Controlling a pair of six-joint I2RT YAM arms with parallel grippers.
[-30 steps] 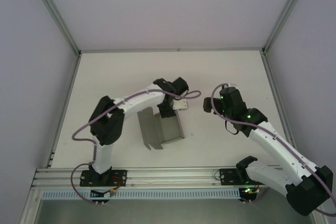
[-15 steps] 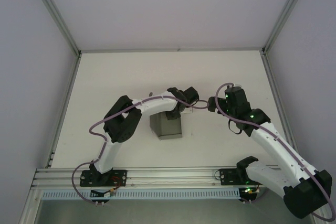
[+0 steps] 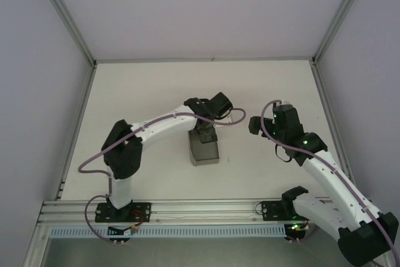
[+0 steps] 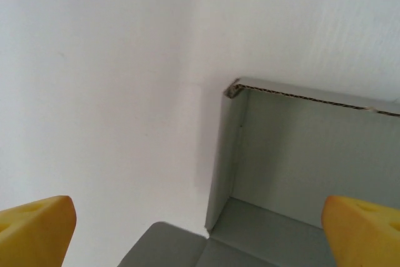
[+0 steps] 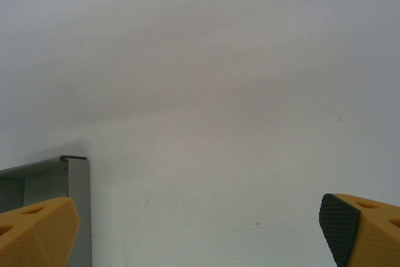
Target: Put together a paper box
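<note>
- The paper box stands near the middle of the worktop, a little closer to the near edge than to the far one, and between the two arms.
- It is thin grey corrugated card. It should be very light, stiff across each panel and weak at the creases. A hard pinch would likely dent a wall, and a push would slide it on the smooth surface.
- The best hold looks to be on the top edge of an upright wall, close to a corner where two panels brace each other. The other arm can then steady the opposite side.
- The left gripper hangs over the far end of the box. In its wrist view its fingertips stand wide apart, a box corner lies below them, and they hold nothing.
- The right gripper is just to the right of the box, fully open and empty. Its wrist view catches a box corner at the left.
- A second ago the card lay spread wider, with a panel splayed out to the left and the left gripper at its far edge. Now it is folded into a narrow, compact shape and the left gripper has let go. The right arm has barely moved.
</note>
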